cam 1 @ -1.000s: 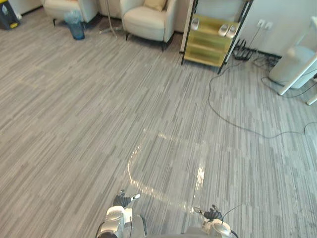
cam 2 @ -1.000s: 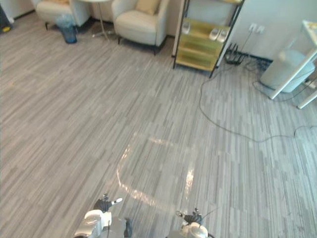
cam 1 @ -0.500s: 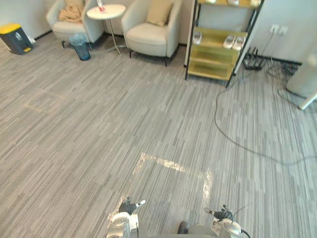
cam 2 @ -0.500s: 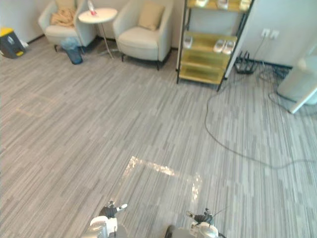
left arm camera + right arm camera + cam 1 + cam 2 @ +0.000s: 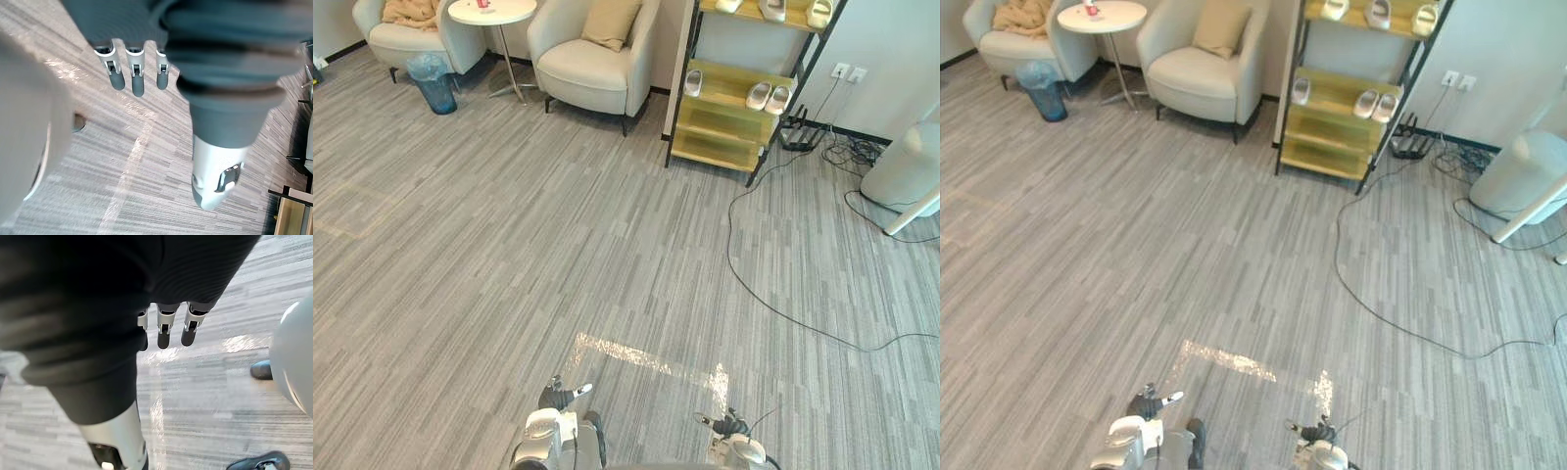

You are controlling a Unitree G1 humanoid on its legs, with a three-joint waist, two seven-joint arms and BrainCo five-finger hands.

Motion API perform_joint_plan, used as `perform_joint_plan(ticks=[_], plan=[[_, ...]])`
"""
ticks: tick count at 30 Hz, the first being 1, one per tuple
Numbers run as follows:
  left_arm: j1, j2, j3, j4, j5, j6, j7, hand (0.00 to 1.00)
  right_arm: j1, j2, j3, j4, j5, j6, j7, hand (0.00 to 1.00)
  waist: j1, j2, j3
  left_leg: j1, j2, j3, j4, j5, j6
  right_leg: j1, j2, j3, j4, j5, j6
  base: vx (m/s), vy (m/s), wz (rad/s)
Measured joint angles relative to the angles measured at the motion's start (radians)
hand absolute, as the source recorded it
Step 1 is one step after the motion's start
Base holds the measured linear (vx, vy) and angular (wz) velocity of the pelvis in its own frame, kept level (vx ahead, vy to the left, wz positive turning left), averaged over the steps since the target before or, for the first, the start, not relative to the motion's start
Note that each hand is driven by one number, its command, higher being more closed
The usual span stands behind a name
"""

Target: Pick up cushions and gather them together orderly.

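A tan cushion [image 5: 612, 20] leans against the back of a cream armchair [image 5: 582, 73] at the far side of the room. A crumpled tan cushion or throw [image 5: 411, 10] lies on a second armchair [image 5: 396, 39] further left. My left hand [image 5: 558, 397] and right hand [image 5: 729, 427] hang low at the near edge, far from both chairs. In the wrist views the left hand [image 5: 137, 73] and the right hand [image 5: 165, 330] have straight fingers over bare floor and hold nothing.
A round white side table [image 5: 494, 12] and a blue bin [image 5: 433, 83] stand between the chairs. A yellow shoe rack [image 5: 734, 108] stands to their right. A dark cable [image 5: 783, 304] loops over the floor by a white appliance [image 5: 906, 166].
The whole picture has shifted, so the camera has moved; the yellow bin at the left has left the view. Both hands hang as before.
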Motion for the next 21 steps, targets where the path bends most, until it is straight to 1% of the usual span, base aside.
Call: perform_joint_plan(ticks=[1, 2, 3, 4, 5, 6, 7, 8, 9, 10, 11, 12, 13, 14, 15, 16, 18, 21], plan=[[0.004, 0.001, 0.0, 0.001, 0.0, 0.002, -0.003, 0.0, 0.007, 0.0, -0.001, -0.002, -0.006, 0.0, 0.005, 0.0, 0.001, -0.001, -0.006, 0.02, -0.011, 0.001, -0.018, -0.003, 0.004, -0.019, -0.015, 0.0, 0.057, 0.004, 0.004, 0.18, 0.087, -0.04], [0.005, 0.001, 0.0, 0.001, 0.0, 0.002, -0.003, 0.0, 0.007, 0.0, -0.001, -0.001, -0.01, 0.001, 0.005, 0.0, 0.0, -0.003, -0.008, 0.027, -0.016, 0.0, -0.024, -0.003, 0.006, -0.028, -0.021, -0.002, 0.079, 0.006, 0.003, 0.18, 0.063, 0.02], [0.008, 0.002, 0.0, 0.004, 0.0, 0.003, -0.003, 0.0, 0.008, -0.001, -0.003, -0.001, -0.028, 0.0, 0.01, 0.0, -0.002, -0.001, -0.013, 0.041, -0.023, -0.014, -0.04, -0.007, 0.011, -0.066, -0.033, 0.0, 0.157, -0.001, 0.003, 0.1, 0.03, 0.06], [0.008, 0.003, 0.0, 0.008, 0.0, 0.002, -0.003, 0.0, 0.008, -0.001, -0.004, -0.002, -0.03, -0.001, 0.011, 0.0, -0.004, 0.0, -0.014, 0.043, -0.024, -0.016, -0.042, -0.007, 0.012, -0.072, -0.033, 0.0, 0.168, -0.009, 0.007, 0.15, 0.018, 0.22], [0.008, 0.003, -0.001, 0.02, 0.0, 0.004, -0.003, 0.0, 0.01, -0.004, -0.004, -0.002, -0.033, -0.002, 0.014, 0.0, -0.01, 0.013, -0.021, 0.054, -0.019, -0.033, -0.055, -0.008, 0.012, -0.091, -0.027, -0.002, 0.188, -0.061, 0.012, 0.13, -0.024, 0.38], [0.013, 0.003, -0.01, 0.021, 0.0, 0.004, -0.002, 0.0, 0.012, -0.008, -0.003, -0.002, -0.033, -0.002, 0.014, 0.0, -0.01, 0.022, -0.027, 0.069, -0.009, -0.047, -0.062, -0.007, 0.01, -0.113, -0.014, -0.008, 0.179, -0.098, 0.005, 0.18, -0.065, 0.49], [0.019, 0.003, -0.018, 0.021, 0.0, 0.004, -0.002, 0.0, 0.013, -0.009, -0.003, -0.002, -0.034, -0.004, 0.014, 0.0, -0.012, 0.025, -0.034, 0.07, -0.003, -0.059, -0.06, -0.006, 0.01, -0.123, -0.007, -0.009, 0.155, -0.105, -0.001, 0.13, -0.119, 0.54], [0.021, 0.003, -0.019, 0.02, 0.0, 0.003, -0.002, 0.0, 0.014, -0.011, -0.003, -0.001, -0.033, -0.004, 0.014, 0.0, -0.014, 0.025, -0.035, 0.078, -0.002, -0.075, -0.052, -0.005, 0.008, -0.121, -0.007, -0.012, 0.074, -0.095, -0.007, 0.09, -0.126, 0.41], [0.021, 0.004, -0.019, 0.019, 0.0, 0.003, -0.002, 0.0, 0.014, -0.011, -0.003, 0.0, -0.034, -0.004, 0.014, 0.0, -0.014, 0.021, -0.036, 0.081, -0.005, -0.078, -0.05, -0.006, 0.007, -0.123, -0.01, -0.012, 0.036, -0.071, -0.009, 0.06, -0.12, 0.33], [0.024, 0.008, -0.019, 0.017, 0.0, 0.002, -0.002, 0.0, 0.019, -0.008, -0.003, 0.001, -0.033, -0.003, 0.014, 0.0, -0.013, 0.007, -0.044, 0.083, -0.015, -0.08, -0.049, -0.007, -0.003, -0.13, -0.013, -0.005, -0.024, -0.008, -0.004, 0.07, -0.161, 0.22], [0.029, 0.003, -0.019, 0.022, 0.0, 0.003, -0.002, 0.0, 0.029, -0.009, -0.004, 0.004, -0.034, -0.003, 0.013, 0.0, -0.014, 0.007, -0.067, 0.081, -0.01, -0.099, -0.056, -0.008, -0.025, -0.113, -0.007, -0.002, -0.055, -0.018, 0.012, 0.06, -0.197, 0.1], [0.035, -0.003, -0.019, 0.023, 0.0, 0.002, -0.001, 0.0, 0.031, -0.026, -0.004, 0.006, -0.034, -0.003, 0.013, 0.0, -0.012, 0.019, -0.07, 0.081, 0.003, -0.097, -0.074, 0.001, -0.04, -0.102, 0.009, -0.005, -0.097, -0.014, 0.008, 0.05, -0.193, 0.03], [0.036, -0.005, -0.018, 0.023, 0.0, 0.002, -0.001, 0.0, 0.032, -0.026, -0.004, 0.006, -0.034, -0.003, 0.014, 0.0, -0.012, 0.021, -0.072, 0.081, 0.004, -0.097, -0.078, 0.004, -0.043, -0.101, 0.01, -0.005, -0.106, -0.014, 0.008, 0.0, -0.156, -0.19], [0.039, -0.009, -0.018, 0.026, 0.0, 0.002, -0.001, 0.0, 0.032, -0.028, -0.005, 0.008, -0.034, -0.003, 0.013, 0.0, -0.011, 0.033, -0.078, 0.082, 0.009, -0.096, -0.097, 0.014, -0.057, -0.097, 0.021, -0.004, -0.139, -0.014, 0.007, 0.0, -0.148, -0.14], [0.038, -0.01, -0.019, 0.037, 0.001, 0.003, -0.002, 0.0, 0.033, -0.036, -0.01, 0.007, -0.034, -0.003, 0.012, 0.0, -0.018, 0.041, -0.08, 0.088, 0.015, -0.098, -0.109, 0.022, -0.068, -0.082, 0.035, -0.006, -0.158, -0.004, 0.001, 0.01, -0.117, -0.13], [0.038, -0.01, -0.019, 0.037, 0.001, 0.003, -0.002, 0.0, 0.034, -0.037, -0.011, 0.007, -0.034, -0.003, 0.012, 0.0, -0.018, 0.042, -0.079, 0.092, 0.017, -0.098, -0.111, 0.023, -0.069, -0.08, 0.038, -0.006, -0.16, -0.003, 0.0, 0.0, -0.101, -0.02], [0.04, -0.009, -0.019, 0.037, 0.001, 0.002, -0.003, 0.0, 0.049, -0.04, -0.025, 0.009, -0.035, -0.002, 0.012, 0.0, -0.018, 0.027, -0.076, 0.134, 0.024, -0.1, -0.141, 0.032, -0.079, -0.045, 0.047, -0.011, -0.187, -0.001, -0.003, -0.03, -0.062, 0.0], [0.039, -0.006, -0.021, 0.037, 0.001, 0.002, -0.004, 0.0, 0.061, -0.051, -0.025, 0.011, -0.035, 0.002, 0.012, 0.0, -0.02, 0.017, -0.076, 0.134, 0.017, -0.1, -0.16, 0.043, -0.074, -0.045, 0.044, -0.013, -0.205, 0.007, 0.001, 0.0, 0.0, 0.0]])
